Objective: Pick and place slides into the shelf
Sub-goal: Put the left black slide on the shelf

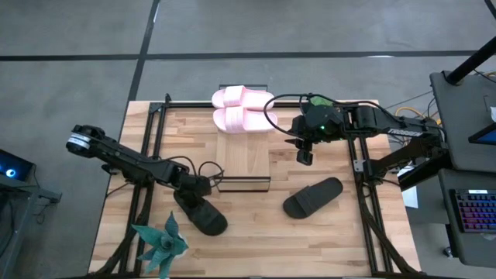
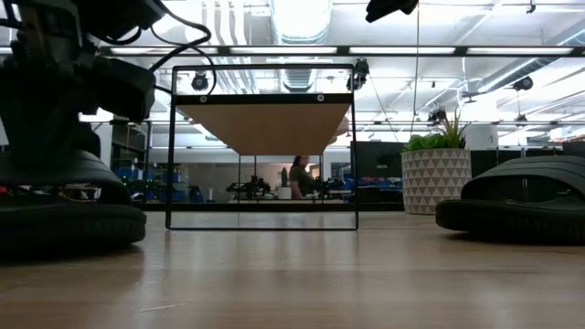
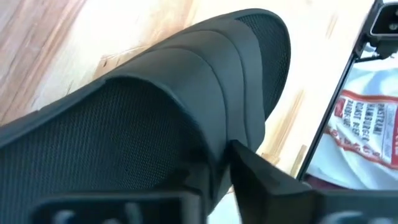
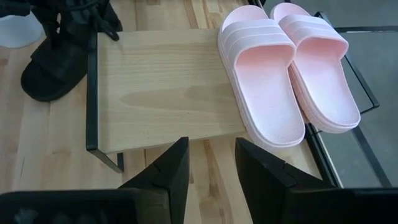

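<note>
Left tool (image 1: 203, 186) at 7 o'clock on tabletop (image 1: 333, 232), apparently pinching strap of near black slide (image 1: 200, 211); contact partly hidden. Confirm firm bite, lift level, clear shelf (image 1: 244, 159) frame before moving in. Shelf at centre: plank carries pink pair (image 1: 244, 108) at 12 o'clock end, rest bare. Second black slide (image 1: 312, 198) at 4 o'clock, untouched. Right tool (image 1: 304, 155) hovers at 2 o'clock, fingers partly spread, empty.
</note>
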Controlling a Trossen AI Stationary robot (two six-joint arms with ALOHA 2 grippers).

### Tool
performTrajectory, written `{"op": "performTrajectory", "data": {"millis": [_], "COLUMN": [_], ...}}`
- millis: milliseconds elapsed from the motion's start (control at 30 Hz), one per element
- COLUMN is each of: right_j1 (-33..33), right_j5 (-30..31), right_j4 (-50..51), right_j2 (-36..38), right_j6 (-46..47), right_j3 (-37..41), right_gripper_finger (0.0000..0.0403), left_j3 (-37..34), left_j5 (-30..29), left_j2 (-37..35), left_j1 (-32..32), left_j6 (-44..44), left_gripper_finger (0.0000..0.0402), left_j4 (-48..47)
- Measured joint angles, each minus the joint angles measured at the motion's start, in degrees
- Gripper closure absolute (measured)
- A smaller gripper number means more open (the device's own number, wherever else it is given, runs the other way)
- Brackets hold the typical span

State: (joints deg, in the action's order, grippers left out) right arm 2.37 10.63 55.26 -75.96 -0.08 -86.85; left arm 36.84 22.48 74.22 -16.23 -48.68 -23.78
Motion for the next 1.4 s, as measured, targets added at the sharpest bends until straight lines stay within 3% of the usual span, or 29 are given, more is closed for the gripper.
{"op": "performTrajectory", "data": {"millis": [67,200,400,567,800,967,1200,1400], "right_j1": [0.0,0.0,0.0,0.0,0.0,0.0,-0.6,-2.7], "right_j5": [0.0,0.0,0.0,0.0,0.0,0.0,0.0,0.0], "right_j4": [0.0,0.0,0.0,0.1,0.1,-0.2,-0.4,-5.8], "right_j2": [0.0,0.0,0.0,0.0,0.0,0.0,0.0,0.0], "right_j6": [0.0,0.0,0.0,0.0,0.0,0.0,-1.0,-6.5], "right_j3": [0.0,0.0,0.0,0.0,0.1,0.1,0.3,0.4], "right_gripper_finger": [0.0282,0.0282,0.0282,0.0282,0.0282,0.0282,0.0282,0.0282], "left_j3": [-0.4,-0.3,0.7,2.9,8.9,15.0,23.6,30.9], "left_j5": [0.2,1.7,9.3,10.0,2.1,-5.8,-8.4,-16.7], "left_j2": [0.0,-0.2,-2.2,-5.2,-10.8,-15.4,-21.0,-23.7], "left_j1": [0.0,0.0,-1.1,-1.1,-1.2,-1.1,-1.2,-1.0], "left_j6": [1.0,2.9,11.1,13.0,12.0,12.0,8.9,13.7], "left_gripper_finger": [0.0392,0.0394,0.04,0.04,0.0401,0.0401,0.0401,0.0401], "left_j4": [0.1,-0.2,-2.1,-8.8,-24.0,-29.2,-39.1,-39.4]}}
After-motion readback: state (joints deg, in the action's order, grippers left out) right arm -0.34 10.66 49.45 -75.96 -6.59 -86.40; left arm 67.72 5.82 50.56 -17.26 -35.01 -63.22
